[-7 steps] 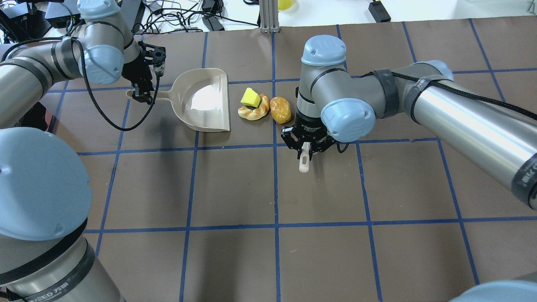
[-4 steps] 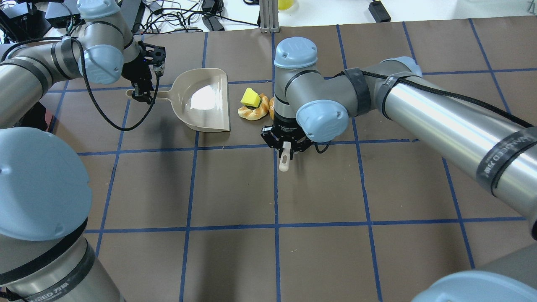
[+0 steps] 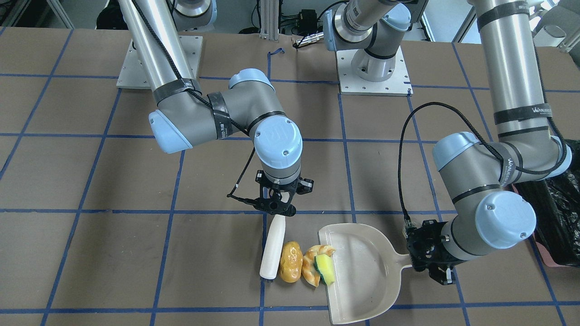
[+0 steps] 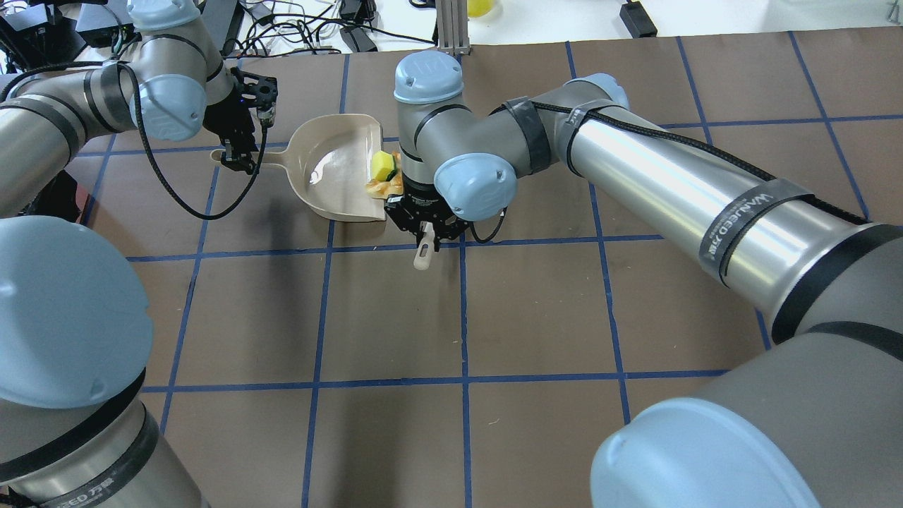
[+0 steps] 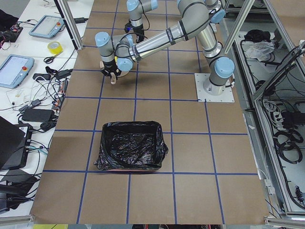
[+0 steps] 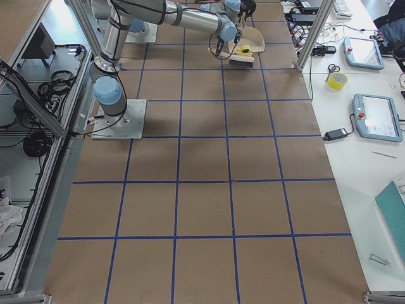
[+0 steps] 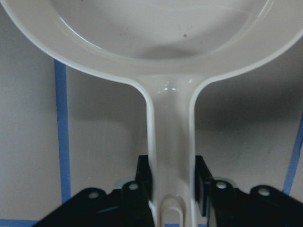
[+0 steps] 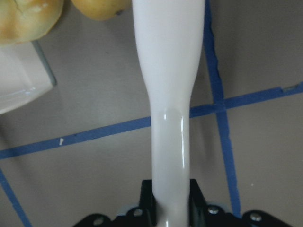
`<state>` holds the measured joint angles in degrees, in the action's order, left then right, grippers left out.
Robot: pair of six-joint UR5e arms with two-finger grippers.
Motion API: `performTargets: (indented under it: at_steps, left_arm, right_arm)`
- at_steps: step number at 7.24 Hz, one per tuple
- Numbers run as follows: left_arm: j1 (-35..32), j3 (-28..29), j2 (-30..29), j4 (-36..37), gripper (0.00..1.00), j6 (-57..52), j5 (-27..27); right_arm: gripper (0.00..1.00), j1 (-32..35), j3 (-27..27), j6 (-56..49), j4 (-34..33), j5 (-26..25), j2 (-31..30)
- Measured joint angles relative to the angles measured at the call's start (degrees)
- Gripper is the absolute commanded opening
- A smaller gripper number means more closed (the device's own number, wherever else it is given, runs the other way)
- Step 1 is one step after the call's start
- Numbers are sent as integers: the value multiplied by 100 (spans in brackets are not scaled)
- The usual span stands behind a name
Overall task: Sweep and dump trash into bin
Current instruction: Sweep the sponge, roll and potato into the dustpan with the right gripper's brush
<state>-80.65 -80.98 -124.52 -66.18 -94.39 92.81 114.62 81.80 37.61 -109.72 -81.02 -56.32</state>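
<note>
My right gripper (image 3: 277, 209) is shut on the handle of a white brush (image 3: 273, 246), which lies low along the table. Beside the brush head sits the golden-brown lump (image 3: 290, 261), then the tan croissant piece (image 3: 311, 268) and the yellow-green sponge (image 3: 325, 268), both at the lip of the beige dustpan (image 3: 362, 276). My left gripper (image 4: 238, 161) is shut on the dustpan handle (image 7: 170, 156). In the overhead view my right arm hides the lump. The bin (image 5: 131, 152), lined with a black bag, stands apart down the table.
The bin's black bag (image 3: 557, 213) shows at the front-facing view's right edge, past my left arm. Cables and boxes (image 4: 317, 28) lie beyond the table's far edge. Blue tape lines grid the brown table (image 4: 536, 310).
My right gripper has swept the brush left toward the dustpan, pushing the trash along. The sponge and croissant now sit at the dustpan's lip. The left arm and dustpan have stayed put.
</note>
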Motion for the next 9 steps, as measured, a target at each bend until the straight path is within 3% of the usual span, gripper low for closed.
performTargets:
  at_steps: [5,9]
  left_arm:
    - [5,1,-1,0,1,3,-31]
    - [5,3,1,0,1,0,-41]
  right_arm:
    - [0,430,-1037,296,-25,368,609]
    - [0,783,-1419,444,-59,538,816]
